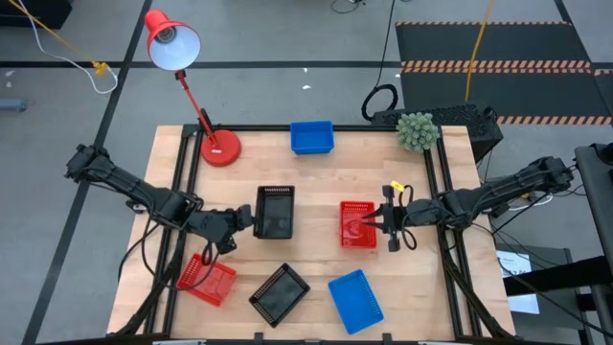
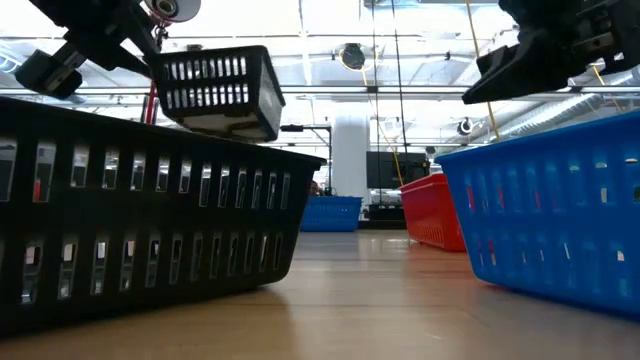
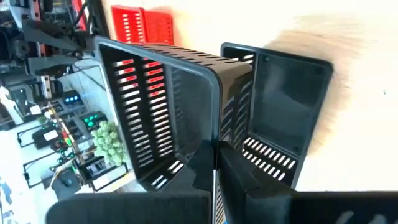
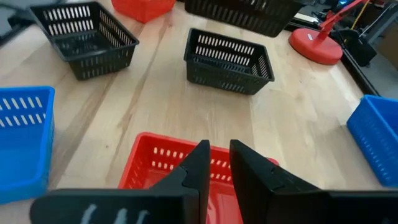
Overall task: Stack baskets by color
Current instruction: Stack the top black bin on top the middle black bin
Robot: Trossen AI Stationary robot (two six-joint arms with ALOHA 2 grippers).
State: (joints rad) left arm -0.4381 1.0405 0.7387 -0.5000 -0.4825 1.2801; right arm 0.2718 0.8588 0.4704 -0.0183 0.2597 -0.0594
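On the wooden counter [image 1: 316, 278], the left hand [image 1: 239, 221] is clenched on the thin rim of a light, stiff black basket [image 1: 275, 212] held over another, while the right hand [image 1: 383, 218], slightly parted, hovers above the red basket [image 1: 356, 227].

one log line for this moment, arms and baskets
left gripper: shut on black basket, lifted over another | right gripper: over red basket | stacking: underway

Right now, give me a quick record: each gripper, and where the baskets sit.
left gripper: shut on the held black basket, lifted off the table
below it: second black basket on the table
right gripper: over the red basket
far edge: blue basket
lamp: far left corner
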